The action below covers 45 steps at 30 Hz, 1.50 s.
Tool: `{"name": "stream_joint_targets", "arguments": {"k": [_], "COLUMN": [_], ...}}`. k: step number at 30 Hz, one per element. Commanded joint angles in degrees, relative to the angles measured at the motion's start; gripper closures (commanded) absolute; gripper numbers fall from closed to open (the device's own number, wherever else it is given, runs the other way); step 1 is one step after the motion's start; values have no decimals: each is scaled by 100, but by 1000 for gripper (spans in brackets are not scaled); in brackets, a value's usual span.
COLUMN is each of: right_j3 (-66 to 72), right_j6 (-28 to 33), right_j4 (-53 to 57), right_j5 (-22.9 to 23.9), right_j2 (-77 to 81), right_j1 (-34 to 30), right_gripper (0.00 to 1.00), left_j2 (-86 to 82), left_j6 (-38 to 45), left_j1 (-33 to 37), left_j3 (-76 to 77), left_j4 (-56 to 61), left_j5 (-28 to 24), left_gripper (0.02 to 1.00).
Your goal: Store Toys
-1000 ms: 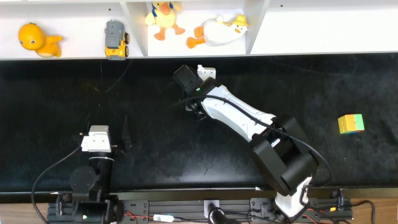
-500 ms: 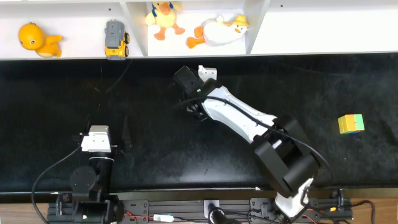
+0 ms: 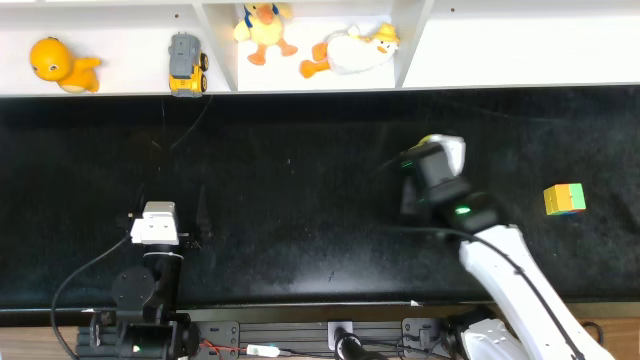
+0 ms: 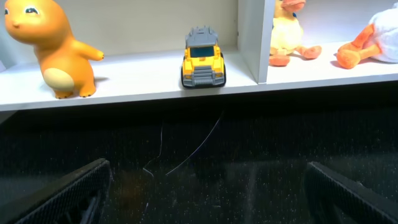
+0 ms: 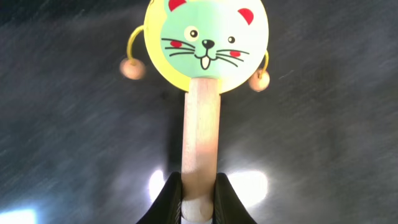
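Observation:
My right gripper (image 5: 199, 194) is shut on the wooden handle of a rattle drum (image 5: 205, 43) with a green cat face, a yellow rim and two beads on strings. It holds the drum above the black tabletop (image 5: 74, 137). In the top view the right arm (image 3: 442, 178) is right of centre, with a coloured cube (image 3: 564, 199) further right on the table. My left gripper (image 4: 205, 193) stands open near the front left, facing the shelf. The shelf holds an orange figure (image 4: 53, 46), a yellow truck (image 4: 203, 57), a plush duck (image 3: 264, 28) and a white plush duck (image 3: 352, 48).
The white shelf (image 3: 120, 82) runs along the table's far edge, with upright dividers (image 4: 252, 37) between its compartments. The left arm's base (image 3: 150, 285) sits at the front left. Black tabletop (image 3: 300, 200) stretches between the two arms.
The right arm has swung from the middle, close to the shelf, to the right and back from the shelf. The left arm has not moved.

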State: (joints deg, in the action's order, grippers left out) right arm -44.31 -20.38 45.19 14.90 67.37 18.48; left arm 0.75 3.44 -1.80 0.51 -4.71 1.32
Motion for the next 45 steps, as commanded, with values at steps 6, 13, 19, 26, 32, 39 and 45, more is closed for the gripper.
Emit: {"name": "stream_joint_targets", "arguments": {"k": [6,13,19,26,32,39,45], "right_j3": [-881,-1661,-2514,-3550,-3733,-3733,-3436], "right_j6": [2732,2870,2809,2809,2763,2769,2656], "right_j4": [-914,-1687,-1744,-1759,-1725,-1403,-1143], "right_j5": [-431,-428,-201,-175,-175,-125,-160], "right_j2": [420,1550,2651,3626,3799,3746,3195], "right_j1": [-1143,-1143,-1143,-1143,-1143,-1143,-1126], "right_gripper": [958,956,956,958,840,722,603], "left_j2": [-57,-57,-57,-57,-57,-57,-57], "left_j6": [107,107,107,107,107,107,107], "left_j1": [-24,-24,-24,-24,-24,-24,-24], "left_j3": [-4,-4,-4,-4,-4,-4,-4], "left_j4": [-13,-15,-13,-13,-13,-13,-13], "left_j5": [-13,-13,-13,-13,-13,-13,-13], "left_gripper": [20,20,20,20,20,20,20]}}
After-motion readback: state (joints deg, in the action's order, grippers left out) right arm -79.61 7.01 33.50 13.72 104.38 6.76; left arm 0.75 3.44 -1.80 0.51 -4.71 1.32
